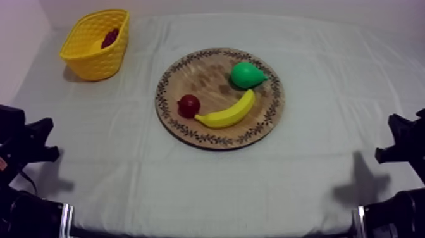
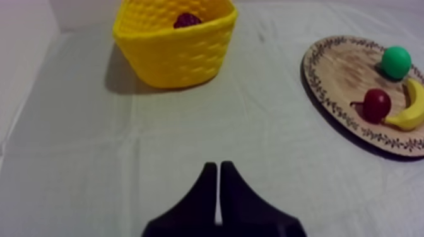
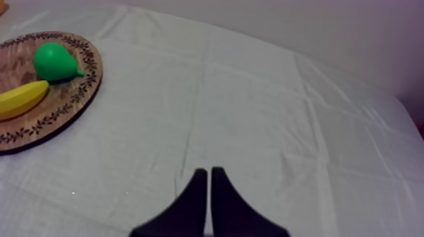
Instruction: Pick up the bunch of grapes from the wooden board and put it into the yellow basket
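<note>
- In the top view, a bench under a grey-white cloth [image 1: 209,187] carried a round wooden board with a patterned rim [image 1: 201,75] near its middle.
- On that board lay a green toy pear [image 1: 245,75], a yellow toy banana [image 1: 229,112] and a small red fruit [image 1: 188,105]. The banana's tip was at the red fruit, and the pear sat just beyond the banana.
- A yellow woven basket [image 1: 88,60] stood on the cloth at the far left, well apart from the board. The dark purple-red bunch of grapes [image 1: 110,38] lay inside it, against the right-hand wall.
- My left arm [image 1: 25,142] sat low at the left edge and my right arm [image 1: 401,142] low at the right edge, both clear of the board.
- In the left wrist view, my left gripper [image 2: 218,165] hung over bare cloth with its two black fingers pressed together into a narrow wedge, pinching nothing.
- Beyond it the basket stood upright with the grapes showing over its rim. The board lay off to the side with the pear, the red fruit and the banana on it.
- In the right wrist view, my right gripper [image 3: 208,170] was likewise pressed together over bare cloth, empty.
- The board's edge lay well apart from it, with the pear and part of the banana on it.
</note>
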Robot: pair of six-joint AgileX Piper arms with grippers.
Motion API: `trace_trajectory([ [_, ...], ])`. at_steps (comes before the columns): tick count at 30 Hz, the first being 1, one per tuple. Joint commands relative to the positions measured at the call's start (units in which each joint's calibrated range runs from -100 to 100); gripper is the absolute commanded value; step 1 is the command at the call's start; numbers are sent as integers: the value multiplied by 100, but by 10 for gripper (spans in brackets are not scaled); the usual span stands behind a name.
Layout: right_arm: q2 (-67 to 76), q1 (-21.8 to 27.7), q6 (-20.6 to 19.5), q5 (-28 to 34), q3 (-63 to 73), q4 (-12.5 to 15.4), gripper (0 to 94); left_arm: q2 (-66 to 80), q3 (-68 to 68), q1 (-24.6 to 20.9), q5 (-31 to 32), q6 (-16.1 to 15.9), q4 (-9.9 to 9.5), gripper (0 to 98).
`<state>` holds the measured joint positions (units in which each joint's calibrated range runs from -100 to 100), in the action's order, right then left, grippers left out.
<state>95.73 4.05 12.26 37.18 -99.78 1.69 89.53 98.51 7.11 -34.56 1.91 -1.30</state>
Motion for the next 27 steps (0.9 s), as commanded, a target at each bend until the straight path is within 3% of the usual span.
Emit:
trace_trajectory([
  [1,2,1,-1,0,1,-1,5,258,18,26,-4,61,-15,0],
  [11,2,1,0,0,1,-1,5,988,116,-24,179,839,-49,0],
  [27,2,1,2,0,1,-1,5,1047,127,-316,206,895,-53,0],
])
